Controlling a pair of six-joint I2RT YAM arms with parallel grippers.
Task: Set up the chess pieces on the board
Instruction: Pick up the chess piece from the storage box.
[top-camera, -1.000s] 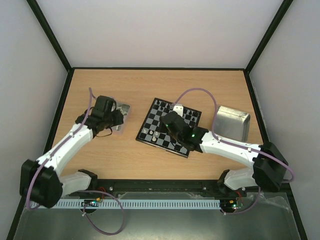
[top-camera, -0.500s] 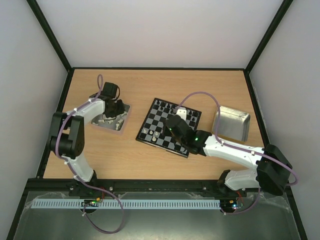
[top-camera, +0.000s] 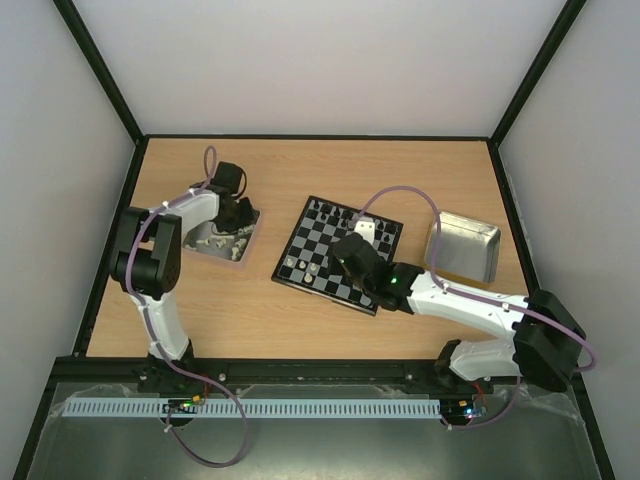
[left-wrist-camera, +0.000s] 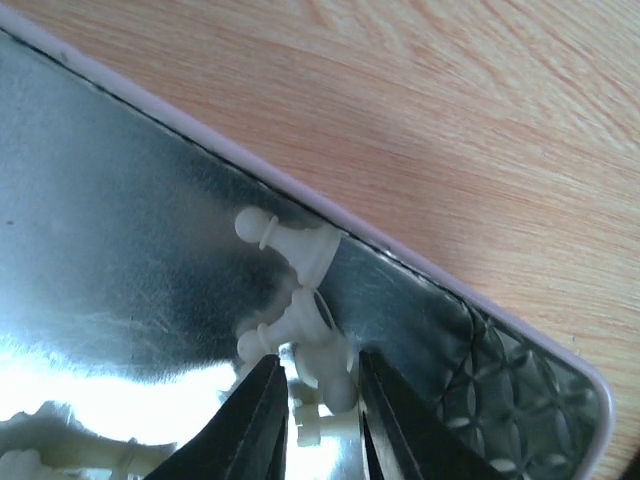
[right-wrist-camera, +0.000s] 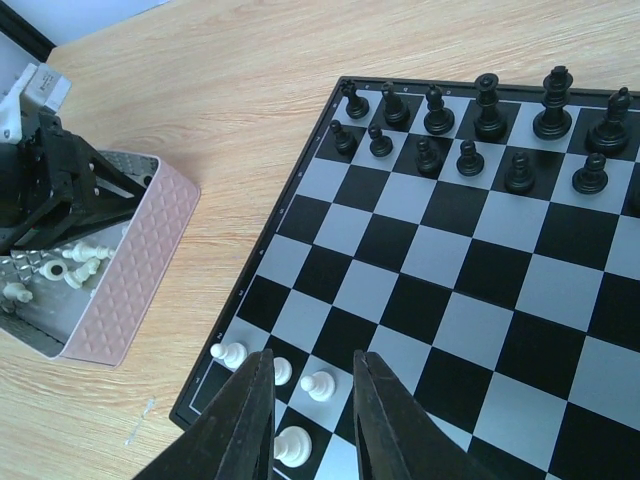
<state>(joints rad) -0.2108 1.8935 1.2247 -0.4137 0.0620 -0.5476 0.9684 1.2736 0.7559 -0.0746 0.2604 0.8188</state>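
Carefully: left hand (left-wrist-camera: 318, 385) apart astride one white piece (left-wrist-camera: 315, 325), not yet gripping; lift straight, clear of other pieces (left-wrist-camera: 262, 228). Right hand (right-wrist-camera: 310, 375) apart, empty.

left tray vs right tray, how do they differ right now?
The left tray holds cream-white chess pieces; the right tray shows none. The left hand is down in the left tray, straddling a piece; no hand is at the right tray. The left tray's outer wall is pink and quilted; the right tray looks plain silver. Both are shiny metal rectangles flanking the board.
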